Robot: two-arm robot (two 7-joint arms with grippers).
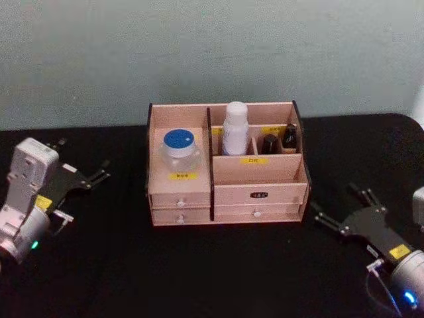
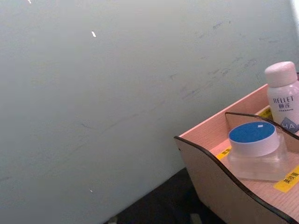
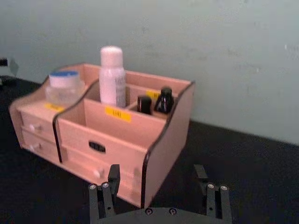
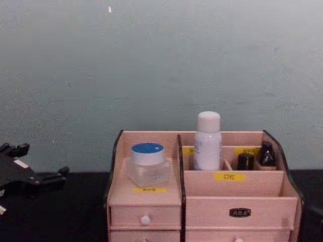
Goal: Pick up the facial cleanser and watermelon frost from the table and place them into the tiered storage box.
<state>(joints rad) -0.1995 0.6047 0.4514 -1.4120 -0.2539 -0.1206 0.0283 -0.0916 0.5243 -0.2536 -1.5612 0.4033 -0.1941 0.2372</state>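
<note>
Storage is provided by the tiered storage box [image 1: 227, 193], a pale pinkish wooden stepped organiser with dark side edges, yellow labels and small white-knobbed drawers, which is set at the middle of the black desk [image 1: 199, 271], near the far grey-green wall [image 1: 212, 46]. A clear squat jar with a blue lid [image 1: 179, 151] is seated in the left compartment. A white cylindrical bottle with a white cap [image 1: 234, 129] is stood upright in the far compartment just right of the divider. Two small dark bottles [image 1: 279, 140] are stood in the far right slots. The near right compartment is seen with nothing in it.

The left tool [image 1: 99, 174] is held over the desk well to the left of the box, released, with nothing between its fingers. The right tool [image 1: 336, 211] is positioned near the box's near right corner, spread wide and grasping nothing.
</note>
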